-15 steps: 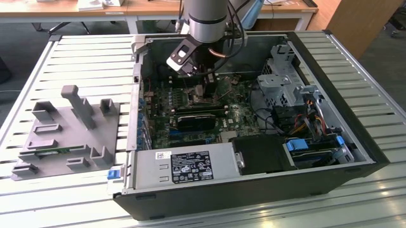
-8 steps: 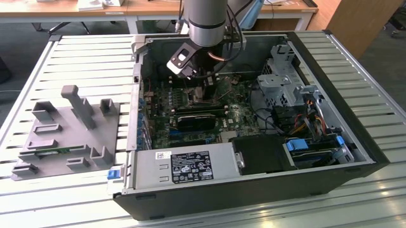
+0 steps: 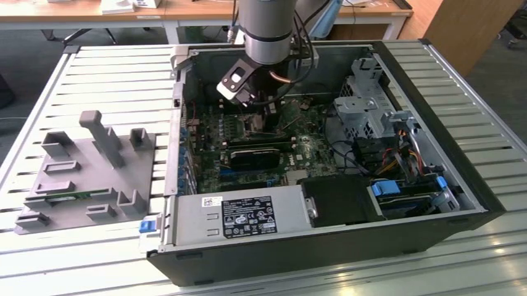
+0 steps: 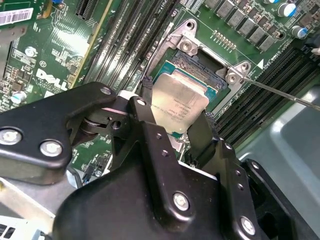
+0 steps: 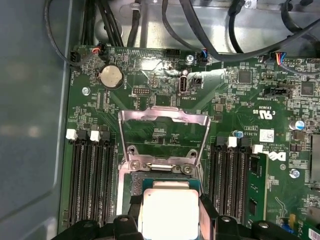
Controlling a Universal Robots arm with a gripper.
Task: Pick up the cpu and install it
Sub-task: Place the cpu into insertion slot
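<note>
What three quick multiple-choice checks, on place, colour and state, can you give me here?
1. Where is the cpu? A on the grey tray; B held in the end effector over the socket; C on the power supply.
2. The motherboard is: A green; B red; C black.
3. The socket's metal frame is: A closed; B missing; C swung open.
Answers: B, the end effector grips its edges above the socket; A, the board is green; C, the frame stands raised.

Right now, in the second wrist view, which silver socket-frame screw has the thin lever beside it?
The screw by the white triangle mark: the lever meets it. The other screw has none. The fingers hold the cpu nearby.
</note>
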